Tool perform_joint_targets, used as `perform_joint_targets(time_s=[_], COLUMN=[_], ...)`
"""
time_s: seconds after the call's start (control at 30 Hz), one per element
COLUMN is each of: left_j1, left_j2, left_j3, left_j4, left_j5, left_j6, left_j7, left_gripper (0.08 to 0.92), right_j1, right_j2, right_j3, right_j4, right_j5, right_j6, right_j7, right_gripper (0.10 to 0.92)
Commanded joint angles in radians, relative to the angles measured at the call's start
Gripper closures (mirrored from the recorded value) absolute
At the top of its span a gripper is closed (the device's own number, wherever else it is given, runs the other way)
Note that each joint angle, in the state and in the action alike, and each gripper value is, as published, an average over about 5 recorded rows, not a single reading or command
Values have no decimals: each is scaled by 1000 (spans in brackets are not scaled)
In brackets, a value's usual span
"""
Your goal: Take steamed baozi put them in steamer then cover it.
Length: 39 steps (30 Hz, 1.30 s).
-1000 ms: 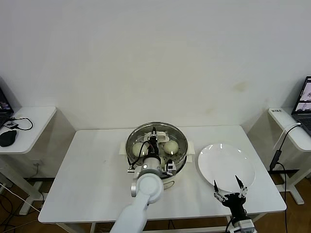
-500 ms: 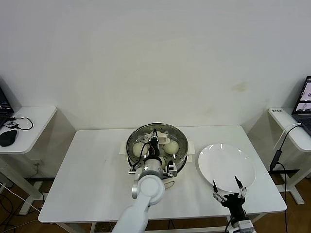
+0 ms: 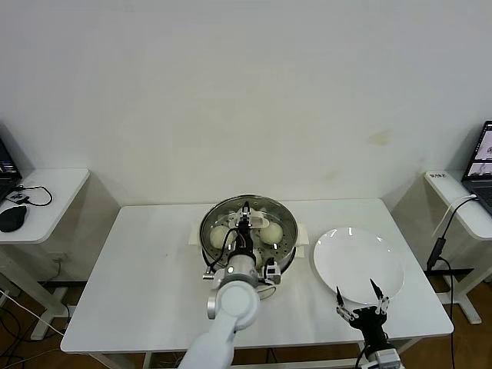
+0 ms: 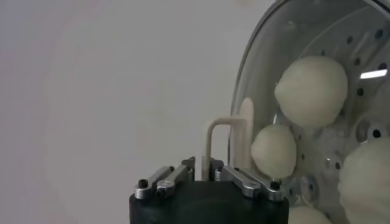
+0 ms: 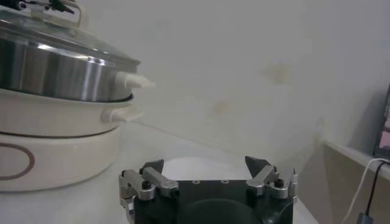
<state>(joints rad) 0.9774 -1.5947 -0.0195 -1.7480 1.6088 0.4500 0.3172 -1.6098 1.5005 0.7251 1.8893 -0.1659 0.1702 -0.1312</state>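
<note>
Centre frame, the left pincer (image 3: 244, 217) is opening around the cover (image 3: 231, 211) handle atop the steamer (image 3: 288, 247); lower right, the right pincer (image 3: 359, 290) is spread apart over the worktop (image 3: 146, 269).

Lab or office: bare white wall (image 3: 246, 92), side desks with laptop (image 3: 480, 163).

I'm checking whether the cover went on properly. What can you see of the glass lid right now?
The cover is a round clear glass dome with a metal rim and a cream-white loop handle. It sits level on the steamer, its rim on the steel basket's edge. Baozi show through the glass. The left gripper is over the handle, fingers close either side of it; whether they grip it is unclear.
</note>
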Motion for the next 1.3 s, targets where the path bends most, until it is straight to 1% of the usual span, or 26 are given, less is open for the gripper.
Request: perform_joint_targets(time_s=[0.03, 0.13, 0.27, 0.37, 0.43, 0.5, 0.57, 0.67, 0.73, 0.8, 0.9, 1.0, 1.13, 1.3], left_j1=[69, 97, 150, 211, 271, 343, 428, 540, 591, 638, 715, 811, 917, 957], left_j2=[37, 78, 152, 208, 240, 266, 292, 332, 341, 340, 347, 349, 331, 299], left_j3=[22, 28, 24, 0, -38, -94, -170, -315, -416, -504, -593, -628, -626, -583], left_j4=[-150, -209, -323, -428, -496, -546, -578, -579, -565, -550, -539, -527, -492, -421], left_j5=[-26, -63, -139, -251, -381, -538, -753, -1205, -1482, -1671, -1856, -1941, -1925, -1868], left_j6=[-2, -2, -7, -16, -24, -36, -70, -200, -297, -368, -408, -418, -478, -544], left_j7=[6, 8, 0, -31, -74, -134, -222, -373, -447, -499, -547, -558, -539, -549], left_gripper=[523, 436, 324, 240, 200, 183, 179, 177, 177, 177, 177, 177, 177, 177], right_j1=[-6, -13, -21, -25, -26, -27, -29, -38, -47, -59, -83, -115, -150, -169], right_j2=[2, 4, 3, 0, -1, -2, -5, -14, -23, -31, -52, -86, -134, -162], right_j3=[0, 1, 5, 8, 7, 2, -8, -23, -30, -34, -43, -49, -50, -53], right_j4=[7, 11, 15, 16, 16, 15, 14, 15, 17, 21, 30, 43, 58, 63], right_j5=[-7, -9, -9, -8, -5, 5, 23, 49, 54, 54, 61, 86, 139, 171], right_j6=[-2, -2, -1, -1, -2, -4, -7, -9, -9, -8, -8, -8, -7, -12], right_j7=[0, 0, 0, 0, 0, 0, 1, 3, 3, 2, 2, 0, 1, 10], right_gripper=[203, 203, 202, 203, 203, 202, 202, 203, 203, 202, 203, 203, 203, 203])
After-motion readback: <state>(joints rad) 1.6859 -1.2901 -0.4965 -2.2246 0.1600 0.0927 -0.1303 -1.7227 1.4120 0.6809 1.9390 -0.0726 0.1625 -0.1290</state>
